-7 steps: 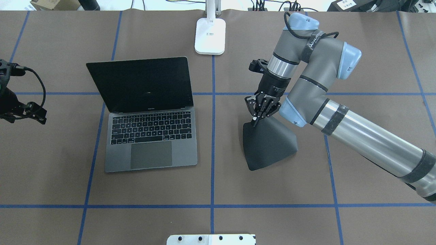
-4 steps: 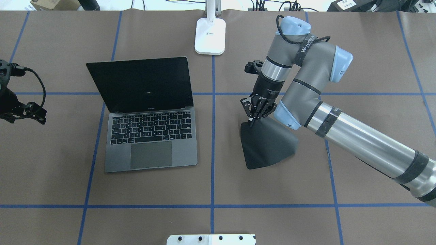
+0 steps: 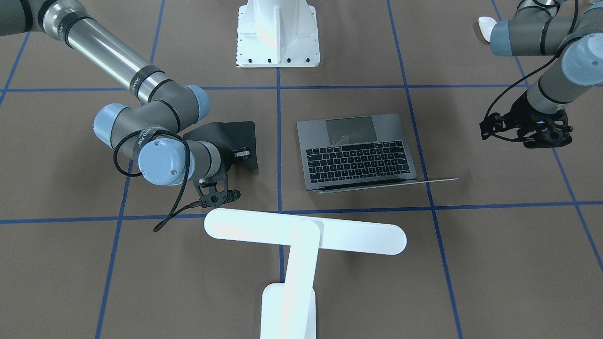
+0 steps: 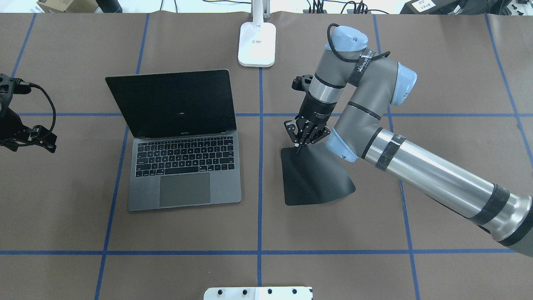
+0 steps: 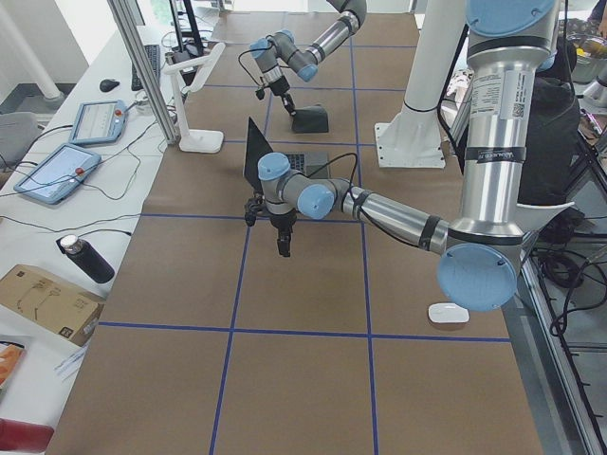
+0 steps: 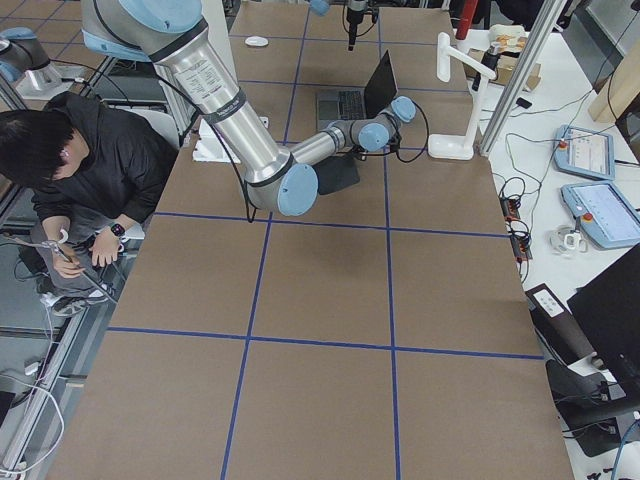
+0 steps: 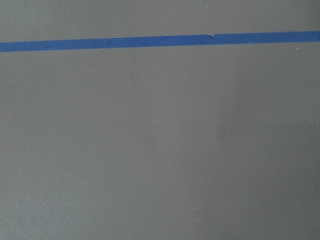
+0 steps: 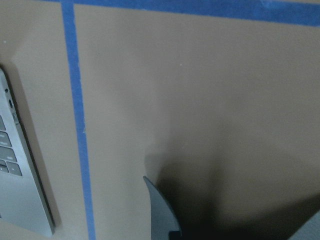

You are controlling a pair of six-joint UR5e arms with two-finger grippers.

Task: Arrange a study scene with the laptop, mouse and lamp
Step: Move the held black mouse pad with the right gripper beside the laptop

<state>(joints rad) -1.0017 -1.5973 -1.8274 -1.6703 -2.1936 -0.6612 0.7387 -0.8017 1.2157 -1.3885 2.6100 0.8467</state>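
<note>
One black mat corner is pinched in the right claw; left claw, apparently cable-obscured, empty, whether open or closed unclear.

The brown-papered table, gridded with blue tape lines, bears an open dark-grey metal laptop and, to its right, a black square mat, far edge raised. A white desk lamp stands at the far edge; a white ribbed pedestal and small white oval mouse sit robot-side.
</note>
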